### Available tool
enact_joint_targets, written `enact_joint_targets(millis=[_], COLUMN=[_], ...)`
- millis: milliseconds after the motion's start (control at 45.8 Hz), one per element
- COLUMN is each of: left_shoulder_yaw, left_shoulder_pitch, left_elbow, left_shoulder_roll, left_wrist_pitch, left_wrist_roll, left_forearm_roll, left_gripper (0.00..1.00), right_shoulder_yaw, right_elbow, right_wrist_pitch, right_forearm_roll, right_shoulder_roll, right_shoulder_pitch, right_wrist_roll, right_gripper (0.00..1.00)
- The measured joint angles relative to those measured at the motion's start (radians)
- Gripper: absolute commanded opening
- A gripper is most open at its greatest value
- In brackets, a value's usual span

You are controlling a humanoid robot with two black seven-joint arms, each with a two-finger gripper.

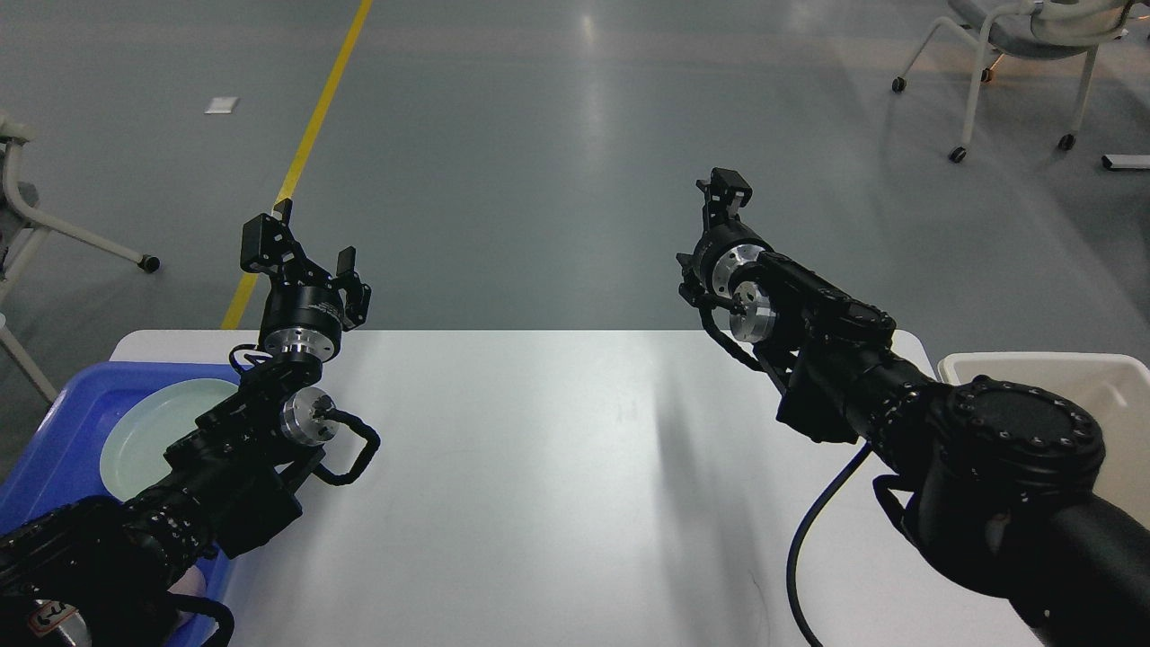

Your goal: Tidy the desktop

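- Desk (557, 485): the white desktop with rounded corners fills the lower half of the frame, from the blue tray at lower left to the bin at right. Its visible surface is bare, smooth and glossy, showing reflected light. Judged rigid, heavy and fixed — a surface to clear, not to lift; anything flat on it would likely slide rather than catch.
- Right arm: enters from the lower right corner and reaches up towards centre right; a black cable loops beneath it above the desk.
- Left arm: enters from the lower left corner, crossing over the tray.
- Blue tray (54, 449): plastic, at the lower left edge, partly hidden by the left arm. Probably light and stiff; its raised rim would be the natural hold.
- Plate (144, 431): pale green, round, lying inside the tray — likely hard, slick and breakable, best taken by its edge.
- Beige bin (1105, 377): at the right edge, its near part hidden by the right arm.
- Left claw (310, 243): raised above the desk's far left corner, fingers spread apart, holding nothing.
- Right claw (726, 189): raised beyond the desk's far edge, seen end-on and dark; whether it is spread or closed cannot be told.
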Motion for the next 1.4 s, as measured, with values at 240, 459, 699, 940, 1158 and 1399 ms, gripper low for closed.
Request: enact_joint_targets(millis=[240,459,699,940,1158,1399], left_shoulder_yaw=[0.0,0.0,0.0,0.0,0.0,0.0], left_shoulder_pitch=[0.0,0.003,0.008,0.008,0.009,0.009], left_elbow=[0.0,0.0,0.0,0.0,0.0,0.0], left_shoulder_roll=[0.0,0.0,0.0,0.001,0.0,0.0], left_wrist_pitch=[0.0,0.0,0.0,0.0,0.0,0.0], left_wrist_roll=[0.0,-0.023,-0.026,-0.026,-0.026,-0.026], left_forearm_roll=[0.0,0.0,0.0,0.0,0.0,0.0], left_gripper=[1.0,1.0,1.0,1.0,1.0,1.0], right_shoulder_yaw=[0.014,0.072,0.109,0.103,0.105,0.193], right_elbow=[-0.002,0.0,0.0,0.002,0.002,0.0], right_wrist_pitch=[0.0,0.003,0.002,0.003,0.003,0.002], right_forearm_roll=[0.002,0.003,0.008,0.009,0.009,0.014], right_shoulder_roll=[-0.001,-0.003,-0.002,0.001,0.0,-0.002], right_shoulder_pitch=[-0.025,-0.072,-0.08,-0.072,-0.064,-0.081], right_wrist_roll=[0.0,0.0,0.001,0.0,0.0,0.0], right_gripper=[1.0,1.0,1.0,1.0,1.0,1.0])
